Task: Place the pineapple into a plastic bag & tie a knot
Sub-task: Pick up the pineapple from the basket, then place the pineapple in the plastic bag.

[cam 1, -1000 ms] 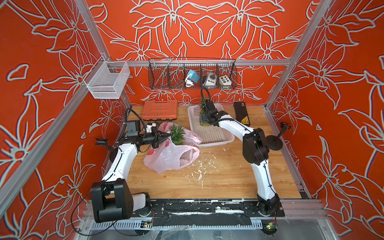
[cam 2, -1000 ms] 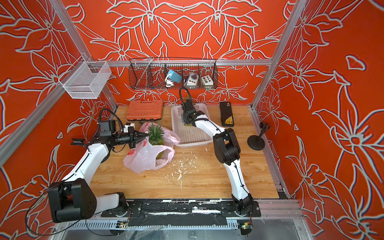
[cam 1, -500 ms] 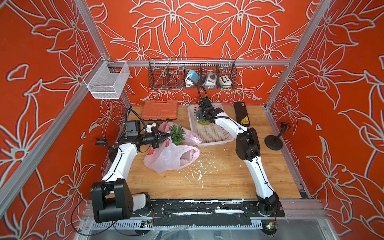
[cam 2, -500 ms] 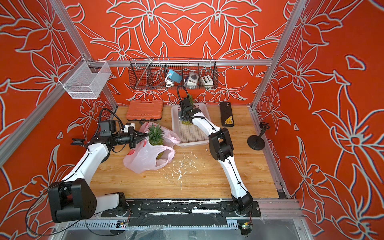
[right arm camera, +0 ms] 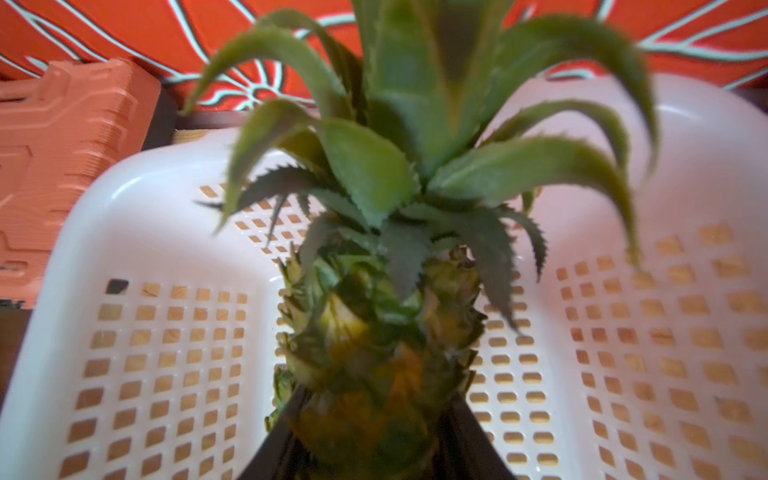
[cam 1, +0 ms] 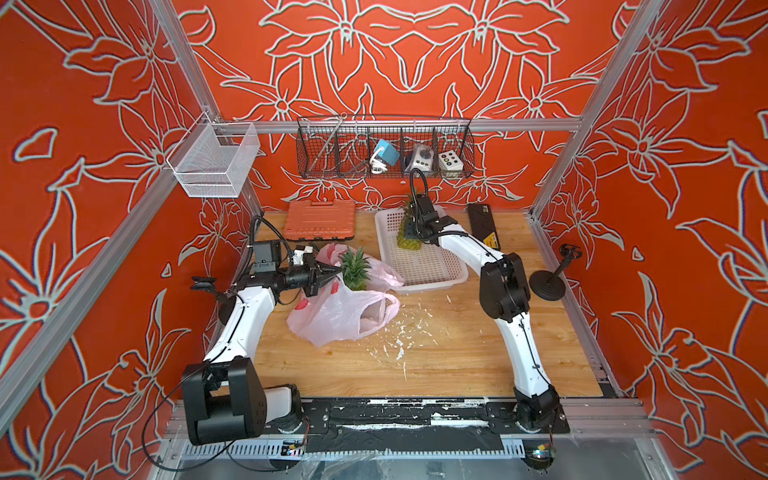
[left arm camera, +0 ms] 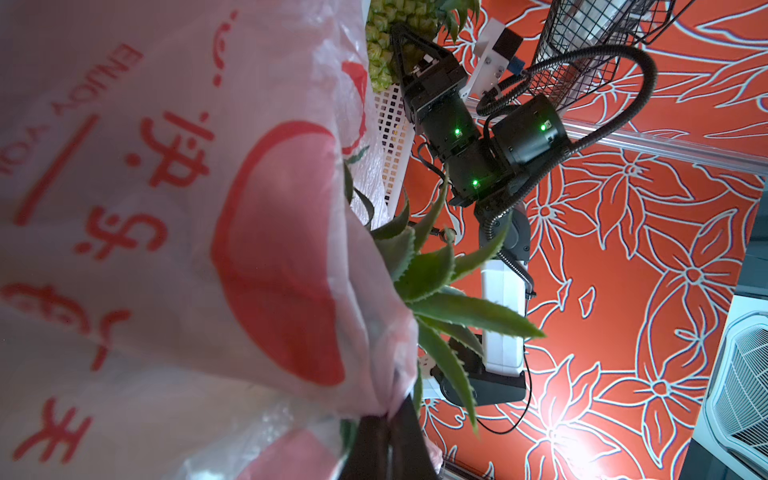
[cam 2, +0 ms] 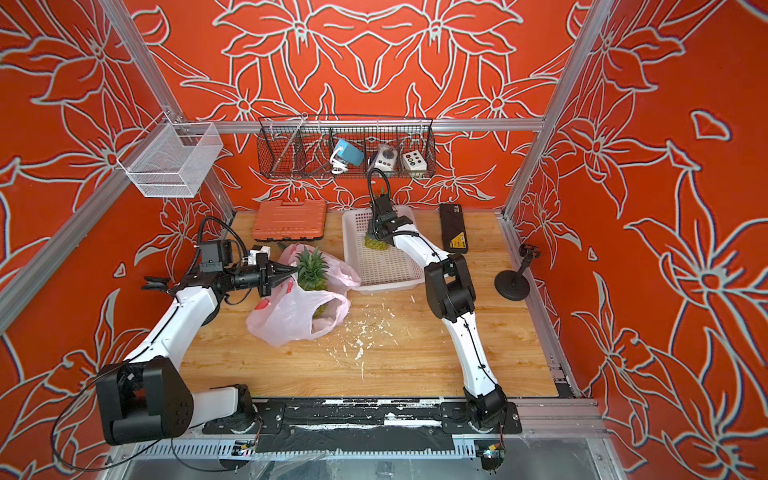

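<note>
Grips the pineapple (cam 1: 405,243) with the right claw (cam 1: 415,226), one jaw on each flank of the lower body; seems clenched on it, with the contact itself lost to blur in the wrist view. Finds it standing in the basket (cam 1: 432,286), near the basket's back edge, at the back of the counter (cam 1: 415,365). Judges it heavy, rigid and rough-skinned: unlikely to slip, likely to swing if carried by the leaves. Favours a hold on the body, below the crown, clear of the spiky, bendable leaves. Reads the long axis as close to vertical, crown up, base on the basket floor. Holds the bag (cam 1: 340,316) pinched in the left claw (cam 1: 332,274), clamped on the film at the mouth's rim, toward the counter's left edge. Treats the bag as thin, limp and slippery, easy to tear on leaf tips. Notes a second pineapple (cam 1: 354,268) inside it, crown poking out.
</note>
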Robot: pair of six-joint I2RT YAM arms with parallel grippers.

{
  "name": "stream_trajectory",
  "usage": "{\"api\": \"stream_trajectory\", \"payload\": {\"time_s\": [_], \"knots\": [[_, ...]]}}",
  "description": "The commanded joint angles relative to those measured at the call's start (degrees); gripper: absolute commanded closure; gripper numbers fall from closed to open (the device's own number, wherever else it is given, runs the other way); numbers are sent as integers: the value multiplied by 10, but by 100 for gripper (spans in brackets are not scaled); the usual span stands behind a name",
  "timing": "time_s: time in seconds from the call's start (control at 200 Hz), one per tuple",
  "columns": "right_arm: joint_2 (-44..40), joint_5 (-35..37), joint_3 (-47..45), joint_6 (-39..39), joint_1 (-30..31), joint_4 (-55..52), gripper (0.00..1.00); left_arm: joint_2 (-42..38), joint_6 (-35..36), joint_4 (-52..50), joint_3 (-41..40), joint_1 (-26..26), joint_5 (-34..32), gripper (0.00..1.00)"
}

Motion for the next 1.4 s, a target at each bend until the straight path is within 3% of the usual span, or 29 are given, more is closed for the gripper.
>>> {"api": "stream_trajectory", "payload": {"time_s": [0.0,0.335,0.661,0.776,0.901,1.071,1.396], "knots": [[-56,-50,-85,27,2,36,66,10,5,-2,-6,2,2,100],[-243,-100,-201,35,3,114,66,22,-2,12,-7,2,4,100],[-498,-125,-375,49,13,154,68,34,-10,29,-16,2,5,100],[-590,-133,-440,48,32,150,69,36,-8,29,-20,2,5,100],[-665,-122,-487,37,92,127,69,30,-7,25,-22,2,3,100],[-693,-103,-545,64,175,162,69,18,-7,16,-22,2,1,100],[-613,-43,-549,78,287,216,70,6,-3,5,-28,2,0,100]]}}
